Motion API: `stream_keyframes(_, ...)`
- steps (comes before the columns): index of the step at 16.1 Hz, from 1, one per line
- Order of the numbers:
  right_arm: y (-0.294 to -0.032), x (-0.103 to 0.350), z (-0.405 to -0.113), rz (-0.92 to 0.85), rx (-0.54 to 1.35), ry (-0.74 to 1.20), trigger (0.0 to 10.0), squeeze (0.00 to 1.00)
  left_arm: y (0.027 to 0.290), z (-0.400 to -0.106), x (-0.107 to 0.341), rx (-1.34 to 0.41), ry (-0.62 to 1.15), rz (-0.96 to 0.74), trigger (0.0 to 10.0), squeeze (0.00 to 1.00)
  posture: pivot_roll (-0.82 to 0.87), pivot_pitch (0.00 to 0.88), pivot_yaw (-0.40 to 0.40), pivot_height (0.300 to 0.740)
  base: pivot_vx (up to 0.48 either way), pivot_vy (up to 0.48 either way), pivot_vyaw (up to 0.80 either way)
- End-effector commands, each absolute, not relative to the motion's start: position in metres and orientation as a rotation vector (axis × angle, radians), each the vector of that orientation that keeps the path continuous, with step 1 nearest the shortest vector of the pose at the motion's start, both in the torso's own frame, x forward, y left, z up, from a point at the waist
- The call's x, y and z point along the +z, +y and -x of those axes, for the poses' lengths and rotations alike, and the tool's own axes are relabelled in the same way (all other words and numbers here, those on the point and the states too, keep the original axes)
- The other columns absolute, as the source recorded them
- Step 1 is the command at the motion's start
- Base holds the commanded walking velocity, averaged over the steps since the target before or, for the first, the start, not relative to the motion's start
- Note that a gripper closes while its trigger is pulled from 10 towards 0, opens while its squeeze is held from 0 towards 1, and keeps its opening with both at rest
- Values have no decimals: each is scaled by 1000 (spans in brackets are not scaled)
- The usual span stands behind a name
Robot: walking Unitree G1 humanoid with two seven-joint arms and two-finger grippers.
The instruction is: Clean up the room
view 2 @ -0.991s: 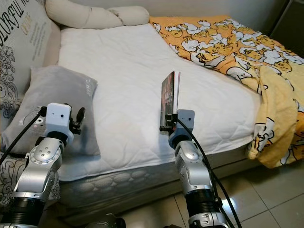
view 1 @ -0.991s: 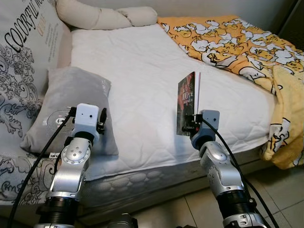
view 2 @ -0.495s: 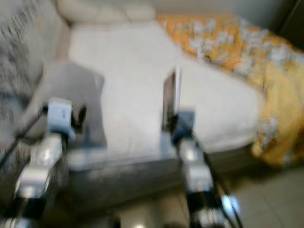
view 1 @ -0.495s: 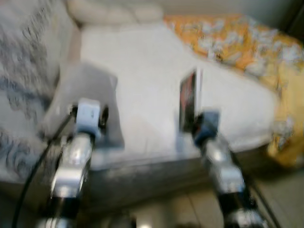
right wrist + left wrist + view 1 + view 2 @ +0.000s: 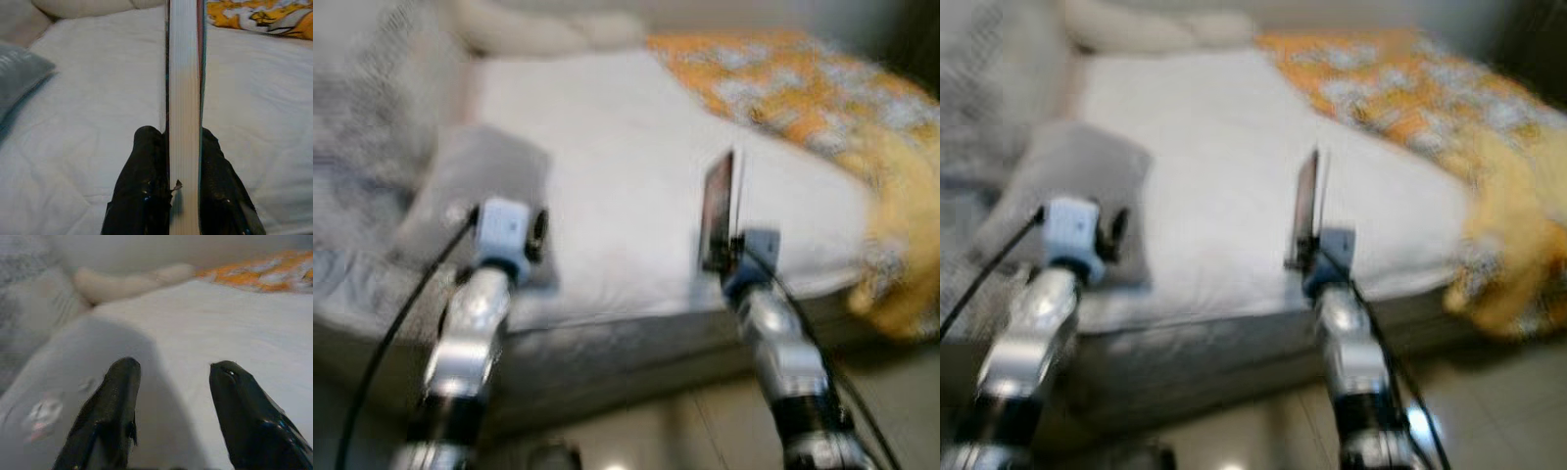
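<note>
One book stands upright, long axis vertical, clamped in the right gripper above the bed's front edge; left gripper spread, empty.

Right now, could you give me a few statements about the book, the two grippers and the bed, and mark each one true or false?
1. The right gripper holds the book upright between its fingers. True.
2. The left gripper grips the grey pillow. False: its fingers are open, holding nothing.
3. The orange blanket lies on the robot's right side of the bed. True.
4. The book lies flat on the mattress. False: it is held above it.
</note>
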State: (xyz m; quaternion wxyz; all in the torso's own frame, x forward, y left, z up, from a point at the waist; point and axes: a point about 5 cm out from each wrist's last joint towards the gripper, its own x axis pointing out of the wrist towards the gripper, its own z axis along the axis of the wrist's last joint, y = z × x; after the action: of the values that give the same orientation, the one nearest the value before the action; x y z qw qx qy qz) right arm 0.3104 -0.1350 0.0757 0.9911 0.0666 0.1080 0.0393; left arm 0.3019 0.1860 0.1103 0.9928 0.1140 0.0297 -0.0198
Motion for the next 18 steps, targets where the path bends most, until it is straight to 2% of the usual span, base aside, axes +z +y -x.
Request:
stream_keyframes(1,-131,87,-316,-136,91,171,10000,0,183,-306,116,-53,41,-229,10000,0,86,0,-15,740,300,0,0)
stream_keyframes(9,-128,89,-316,-116,142,166,10000,0,183,-306,116,-49,39,-227,10000,0,87,0,-17,740,304,0,0)
stream_keyframes(12,-120,90,-316,-89,198,168,10000,0,185,-305,116,-41,39,-232,10000,0,94,0,-21,740,309,0,800)
stream_keyframes(15,-121,88,-317,-93,168,180,10000,0,185,-305,116,-46,39,-237,10000,0,95,0,-22,740,305,0,800)
stream_keyframes(18,-128,85,-317,-114,136,195,10000,0,184,-305,117,-50,38,-237,10000,0,92,0,-18,740,306,0,0)
